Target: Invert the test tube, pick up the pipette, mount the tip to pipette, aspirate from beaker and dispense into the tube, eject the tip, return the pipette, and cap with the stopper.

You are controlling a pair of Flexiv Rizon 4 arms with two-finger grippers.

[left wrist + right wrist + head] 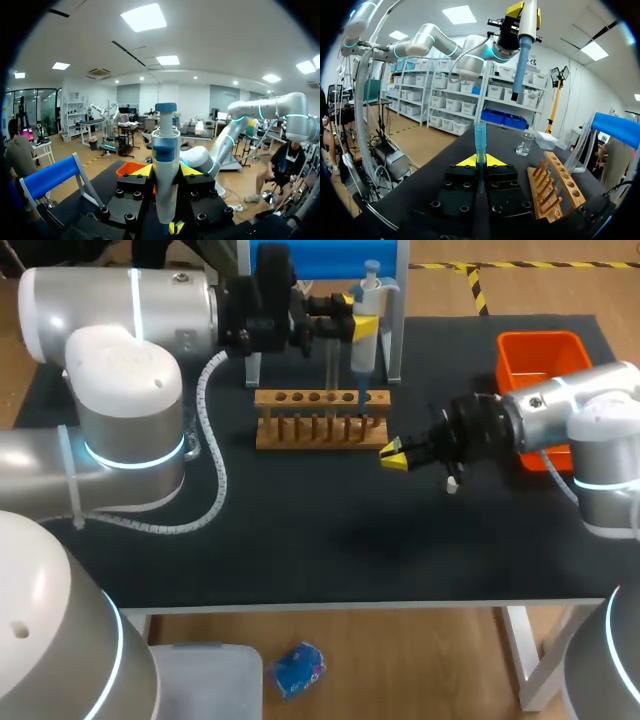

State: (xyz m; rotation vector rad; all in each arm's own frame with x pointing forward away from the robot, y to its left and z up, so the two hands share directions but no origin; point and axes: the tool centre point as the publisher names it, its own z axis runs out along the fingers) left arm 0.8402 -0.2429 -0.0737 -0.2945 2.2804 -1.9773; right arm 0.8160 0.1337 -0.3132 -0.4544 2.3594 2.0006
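The left tool (166, 172) is clenched on the pipette (165, 150), held upright with its nozzle pointing down over the wooden rack (320, 420). The right tool (480, 161) grasps the blue tip (479, 140) upright, open end up, lower than that nozzle and off to one side. Their long axes run roughly parallel but not in line, so I judge that mounting turns on bringing the tip under the nozzle. From the head view the tip is barely visible, and the beaker (525, 144) shows clearly only from the right wrist, near the rack's far end.
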